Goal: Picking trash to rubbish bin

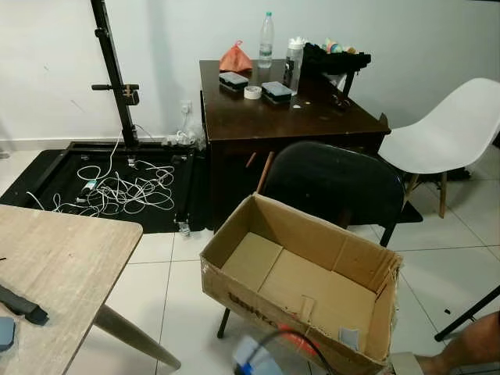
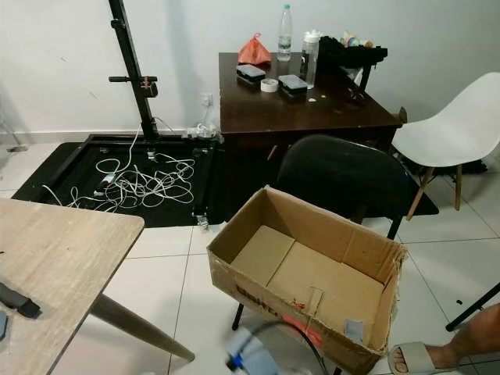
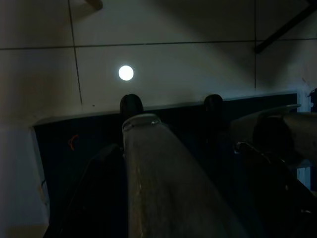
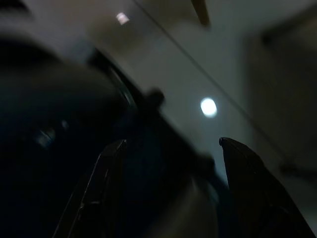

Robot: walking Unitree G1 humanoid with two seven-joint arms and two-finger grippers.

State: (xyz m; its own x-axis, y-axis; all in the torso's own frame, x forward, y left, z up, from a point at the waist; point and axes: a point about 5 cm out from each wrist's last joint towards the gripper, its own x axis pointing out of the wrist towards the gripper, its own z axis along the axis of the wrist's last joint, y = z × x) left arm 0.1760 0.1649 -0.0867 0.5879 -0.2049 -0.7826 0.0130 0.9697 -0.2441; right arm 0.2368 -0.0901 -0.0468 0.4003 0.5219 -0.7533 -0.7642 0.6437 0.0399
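Left eye view: open cardboard box (image 1: 301, 285) resting on black chair (image 1: 336, 181), small scraps inside. Behind, dark surface (image 1: 273, 113) carrying bottle (image 1: 266, 39), tape roll (image 1: 252, 92), orange bag (image 1: 236, 59). Pale surface (image 1: 55, 273) at left. Right wrist view: right claw (image 4: 171, 191) spread open, empty, over dim floor. Left claw (image 3: 171, 101): cannot tell.

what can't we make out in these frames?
- Left gripper: left wrist view very dark, a pale rounded part in front hides its finger spacing.
- Right gripper: right wrist view dark and blurred; what lies below is unclear.
- Cardboard box: its red print is partly covered by a dark cable.
- Tiny items at the back of the dark desk: too small to identify.
- Person's foot: cut by the frame edge.
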